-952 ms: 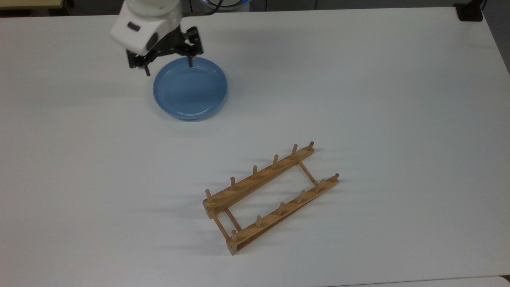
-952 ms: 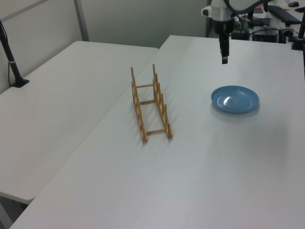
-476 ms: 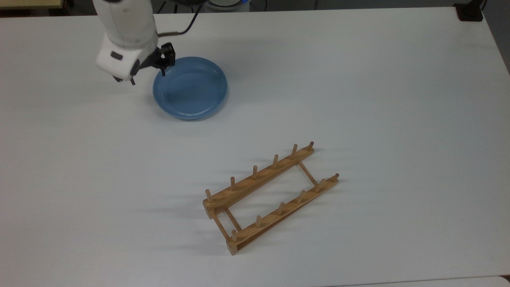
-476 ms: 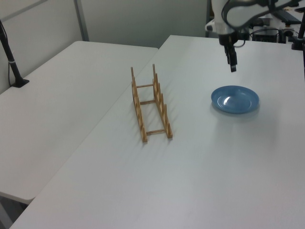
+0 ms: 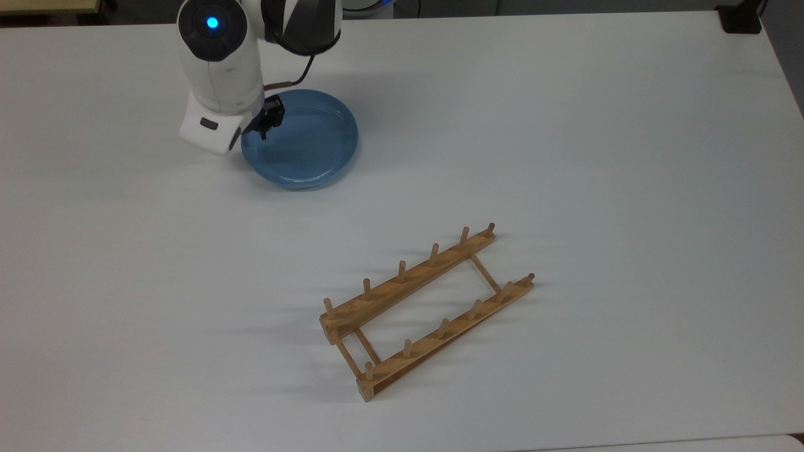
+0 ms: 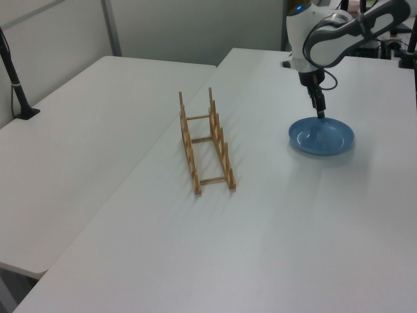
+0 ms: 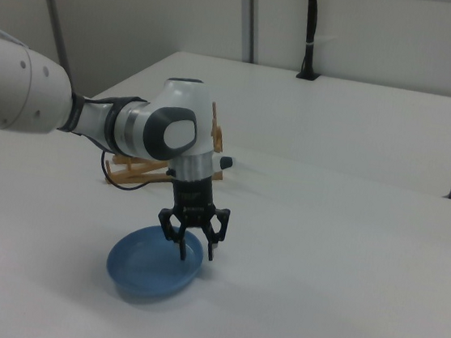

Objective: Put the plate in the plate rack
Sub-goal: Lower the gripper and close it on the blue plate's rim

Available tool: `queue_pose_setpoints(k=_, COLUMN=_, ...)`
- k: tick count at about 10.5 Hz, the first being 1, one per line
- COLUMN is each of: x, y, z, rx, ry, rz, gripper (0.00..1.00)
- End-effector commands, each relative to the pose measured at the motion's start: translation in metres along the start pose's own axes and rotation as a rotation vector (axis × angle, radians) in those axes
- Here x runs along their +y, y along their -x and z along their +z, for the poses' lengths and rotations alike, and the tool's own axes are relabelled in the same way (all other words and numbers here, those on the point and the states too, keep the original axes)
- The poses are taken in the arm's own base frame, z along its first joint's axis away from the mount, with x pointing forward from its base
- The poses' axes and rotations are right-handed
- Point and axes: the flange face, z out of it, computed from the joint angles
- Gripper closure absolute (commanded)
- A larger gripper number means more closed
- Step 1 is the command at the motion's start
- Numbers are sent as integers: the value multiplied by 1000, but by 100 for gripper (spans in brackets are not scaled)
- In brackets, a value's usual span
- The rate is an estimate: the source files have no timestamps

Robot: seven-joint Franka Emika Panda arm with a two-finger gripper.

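The light-blue plate [image 5: 308,141] [image 6: 322,137] [image 7: 145,266] lies flat on the white table, toward the top view's upper left. My gripper [image 5: 251,135] [image 6: 320,112] [image 7: 197,250] points down at the plate's edge on the top view's left. It is open: in the right view one finger [image 7: 183,250] hangs inside the plate and the other just outside the rim, holding nothing. The wooden plate rack [image 5: 427,307] [image 6: 207,143] [image 7: 131,170] stands apart with nothing between its pegs, lower and to the right in the top view, and partly hidden behind the arm in the right view.
A black clamp base [image 5: 741,19] sits at the table's far right corner in the top view. A black post [image 6: 16,85] [image 7: 310,32] stands on the neighbouring table. Bare white tabletop [image 5: 565,157] lies between plate and rack.
The gripper has swung from above the plate's far rim round to its rim on the top view's left and come down close to it. Plate and rack have not moved.
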Motion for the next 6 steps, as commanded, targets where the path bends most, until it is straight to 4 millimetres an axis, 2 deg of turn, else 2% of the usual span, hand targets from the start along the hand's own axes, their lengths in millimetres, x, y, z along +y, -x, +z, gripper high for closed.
queue_pose_setpoints(k=1, x=0, y=-7, z=14, rx=19, ry=28, rz=-1, gripper=53)
queue_pose_setpoints(k=4, x=2, y=-14, z=23, rx=32, ry=30, rz=17, gripper=55)
queue_pose_setpoints(k=6, x=3, y=-15, z=20, rx=45, ry=26, rz=44, gripper=79)
